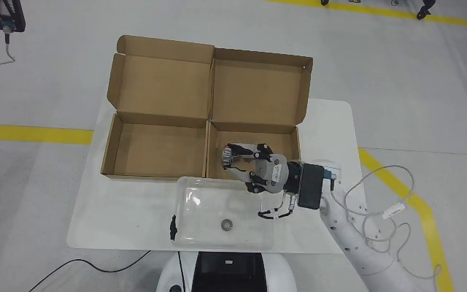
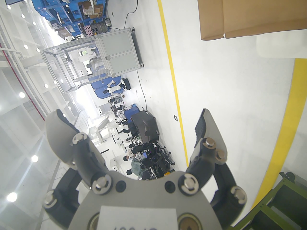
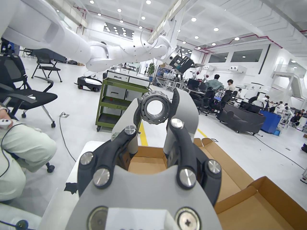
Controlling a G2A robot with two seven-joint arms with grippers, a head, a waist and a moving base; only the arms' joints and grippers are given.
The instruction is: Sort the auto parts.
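Right hand [image 1: 237,158] clamped across the outer face of a metal ring [image 3: 144,114], one finger on each side. Ring hangs over the right box [image 1: 281,142], at the end next to the left box [image 1: 157,150], and seems to touch no cardboard. Right box lies straight below the hand, top open, flap laid open at the back. Ring's bore points back along the hand toward the wrist, so the ring stands on edge to the box floor, not flat.

Judgement: next move is to carry the ring on and release it into one of the boxes. On edge the ring may roll once let go, so a low release looks safer.

Left hand [image 2: 130,120]: fingers spread wide with nothing between them, held high and well apart from the right box. Right hand is by far the nearer.

Clear tub [image 1: 191,191] sits on the tabletop [image 1: 325,124] just in front of the right box, on the robot's side. One small round part [image 1: 228,224] lies on its bottom.

Materials:
- Ring: dark metal, ribbed outer band, bright smooth bore.
- Boxes: plain brown cardboard, matte, sharp folds.
- Tub: thin see-through plastic, rounded corners.
- Tabletop: white, smooth.
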